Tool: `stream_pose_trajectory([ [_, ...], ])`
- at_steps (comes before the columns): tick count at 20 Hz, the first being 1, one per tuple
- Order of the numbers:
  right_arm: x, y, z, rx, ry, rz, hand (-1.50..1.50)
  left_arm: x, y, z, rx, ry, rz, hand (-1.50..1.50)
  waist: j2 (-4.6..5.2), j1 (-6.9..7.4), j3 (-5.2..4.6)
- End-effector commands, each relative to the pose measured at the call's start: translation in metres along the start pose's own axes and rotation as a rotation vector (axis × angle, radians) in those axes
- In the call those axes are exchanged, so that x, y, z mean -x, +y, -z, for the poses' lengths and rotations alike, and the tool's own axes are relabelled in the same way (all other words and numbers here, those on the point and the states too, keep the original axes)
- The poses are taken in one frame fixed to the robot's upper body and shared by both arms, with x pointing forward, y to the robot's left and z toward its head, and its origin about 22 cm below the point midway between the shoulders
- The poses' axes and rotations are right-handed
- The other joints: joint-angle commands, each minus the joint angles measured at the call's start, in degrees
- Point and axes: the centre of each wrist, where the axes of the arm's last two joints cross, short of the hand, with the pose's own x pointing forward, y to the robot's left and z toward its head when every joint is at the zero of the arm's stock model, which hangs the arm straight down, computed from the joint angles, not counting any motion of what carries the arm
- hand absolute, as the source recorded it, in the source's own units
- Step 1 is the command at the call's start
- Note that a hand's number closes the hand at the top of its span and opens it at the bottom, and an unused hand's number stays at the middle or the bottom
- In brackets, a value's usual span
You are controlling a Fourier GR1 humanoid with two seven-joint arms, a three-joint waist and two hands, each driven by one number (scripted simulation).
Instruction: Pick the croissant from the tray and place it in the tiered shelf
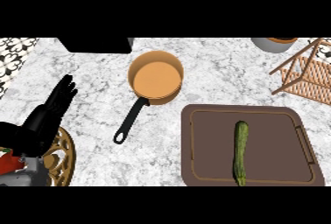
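**Head view: pick not yet begun; a long green vegetable (241, 151), no croissant, lay lengthwise on the tray (186, 148).**
The left hand (45, 118) rested at the left, fingers straight and open; the right hand was unseen. A grasp across the narrow middle would suit. The tiered shelf (304, 76) stood beyond the tray's far right corner, and the pan (155, 76) on the tabletop lay left of that route.

We are seeing only one stretch of our own body, at the view's left edge. Our matte black left hand (40, 124) is showing a broad, dark palm block. Its long, slim fingers (63, 92) are reading as rounded black rods, so alike in tone that we are struggling to tell one from another. Below it, our smooth light-grey forearm (29, 175) is entering from the lower edge, carrying a small grey knob-like fitting, with a bright red patch (5, 162) showing just beside it.
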Motion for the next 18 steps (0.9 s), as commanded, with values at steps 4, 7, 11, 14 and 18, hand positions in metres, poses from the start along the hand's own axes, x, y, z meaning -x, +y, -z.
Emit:
stream_pose_trajectory([
  [4,0.006,0.031,0.005,-0.14,-0.073,0.026,1.5,-0.001,-0.006,0.015,-0.024,0.001,-0.013,0.0,-0.16,-0.81,-0.02],
  [7,0.001,0.029,0.013,-0.277,-0.111,-0.027,1.5,0.008,-0.006,-0.003,0.013,0.017,0.005,0.0,-0.22,-0.35,-0.04],
  [11,0.035,0.037,0.005,-0.41,-0.155,-0.045,1.5,-0.003,-0.003,0.003,0.006,-0.011,-0.002,0.0,-0.04,-0.28,0.01],
  [14,0.034,0.043,0.005,-0.453,-0.141,-0.066,1.5,-0.001,-0.016,-0.001,0.0,0.005,-0.015,0.0,-0.3,-0.75,-0.01],
  [18,0.045,0.063,-0.003,-0.399,-0.047,-0.064,1.5,-0.007,-0.021,0.002,0.002,-0.008,-0.004,0.0,-0.04,-0.23,0.03],
])
